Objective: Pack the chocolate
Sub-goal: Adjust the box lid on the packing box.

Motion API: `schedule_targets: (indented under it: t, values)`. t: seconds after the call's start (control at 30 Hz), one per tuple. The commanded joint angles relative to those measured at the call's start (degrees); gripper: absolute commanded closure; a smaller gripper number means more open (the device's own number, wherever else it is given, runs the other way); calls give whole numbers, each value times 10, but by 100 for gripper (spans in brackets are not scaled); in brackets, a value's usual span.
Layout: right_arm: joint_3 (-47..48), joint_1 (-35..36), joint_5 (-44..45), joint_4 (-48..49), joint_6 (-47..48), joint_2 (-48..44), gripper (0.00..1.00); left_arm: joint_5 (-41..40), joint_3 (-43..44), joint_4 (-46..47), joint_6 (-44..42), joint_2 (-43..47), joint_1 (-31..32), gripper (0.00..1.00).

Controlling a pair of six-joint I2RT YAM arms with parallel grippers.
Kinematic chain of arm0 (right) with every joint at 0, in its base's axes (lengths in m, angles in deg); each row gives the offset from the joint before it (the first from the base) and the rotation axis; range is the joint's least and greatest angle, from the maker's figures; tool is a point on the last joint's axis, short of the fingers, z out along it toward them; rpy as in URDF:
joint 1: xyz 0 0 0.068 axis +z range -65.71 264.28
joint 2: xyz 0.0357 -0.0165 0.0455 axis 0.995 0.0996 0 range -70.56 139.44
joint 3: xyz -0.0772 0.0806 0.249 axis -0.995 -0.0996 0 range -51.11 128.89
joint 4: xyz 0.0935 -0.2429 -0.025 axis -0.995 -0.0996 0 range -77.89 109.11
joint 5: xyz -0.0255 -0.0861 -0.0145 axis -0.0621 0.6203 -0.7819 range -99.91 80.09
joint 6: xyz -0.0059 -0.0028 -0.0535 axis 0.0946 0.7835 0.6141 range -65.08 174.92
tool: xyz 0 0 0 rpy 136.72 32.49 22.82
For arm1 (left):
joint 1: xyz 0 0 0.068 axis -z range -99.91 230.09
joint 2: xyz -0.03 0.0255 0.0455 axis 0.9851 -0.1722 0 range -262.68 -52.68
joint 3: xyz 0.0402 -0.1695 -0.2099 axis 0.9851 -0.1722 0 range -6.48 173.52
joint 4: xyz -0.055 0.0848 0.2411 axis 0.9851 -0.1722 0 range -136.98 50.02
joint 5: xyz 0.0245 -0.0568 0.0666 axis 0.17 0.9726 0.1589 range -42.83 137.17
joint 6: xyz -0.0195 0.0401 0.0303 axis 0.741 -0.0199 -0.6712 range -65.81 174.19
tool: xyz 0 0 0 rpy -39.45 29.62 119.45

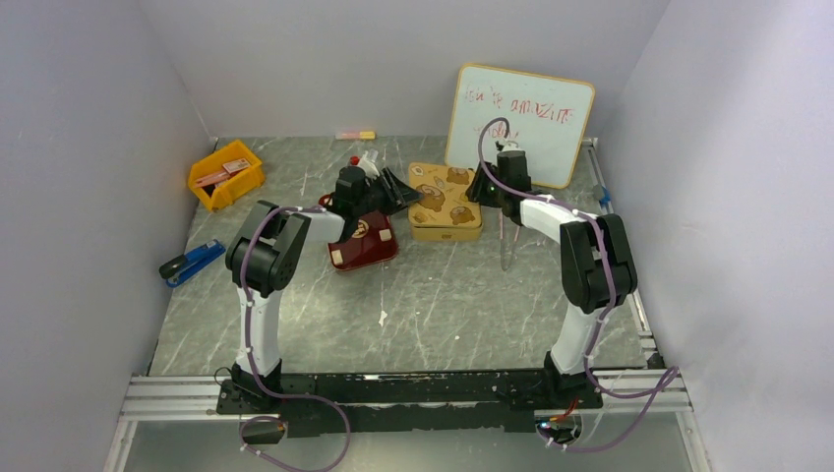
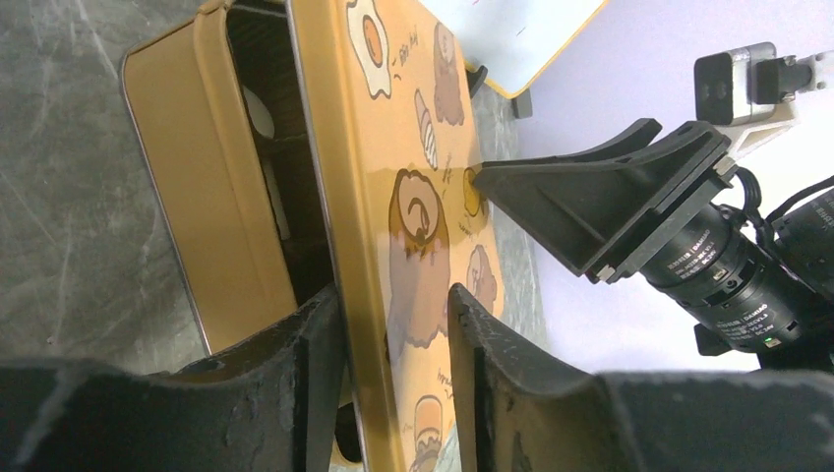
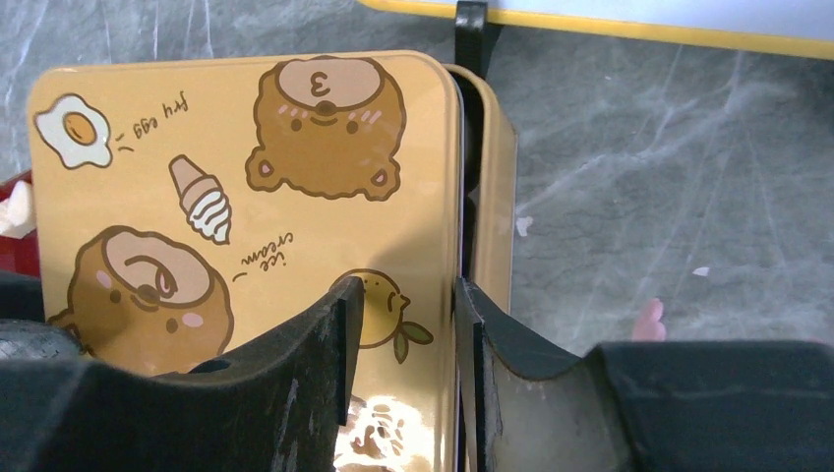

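Straddling the lid: the left pincer (image 2: 393,295) and the right pincer (image 3: 408,285), one at each side of the gold bear tin (image 1: 445,202).
Left pincer: at the tin's left side, fingers parted to a middling gap. The lid (image 2: 393,147) passes edge-on between them, close to one finger and clear of the other, so it is not clamped.
Right pincer: at the tin's right side, fingers partly open. The lid's rim lies between them beside one finger, and no squeeze shows.
Lid: over the base (image 2: 197,206) but offset, leaving a dark gap along one side.
Chocolate (image 1: 338,258): small pale pieces on the dark red tray (image 1: 379,251) just left of the tin. What the pale shape inside the tin's gap is cannot be told.
Whiteboard (image 1: 521,123): upright behind the tin.
Yellow bin (image 1: 226,175): well left of the tin.
Blue stapler (image 1: 192,263): farther left of the tin, nearer the arms.
Tabletop (image 1: 443,305): grey, marbled, carrying the tin.
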Motion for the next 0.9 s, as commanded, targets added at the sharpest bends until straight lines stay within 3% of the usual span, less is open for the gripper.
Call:
schedule_targets:
  t: [0.0, 0.87]
  values:
    - [26, 10, -24, 27, -9, 9, 57, -2, 23, 1, -19, 23, -1, 53]
    - [18, 10, -12, 23, 2, 8, 57, -21, 69, -138, -100, 7, -2, 52]
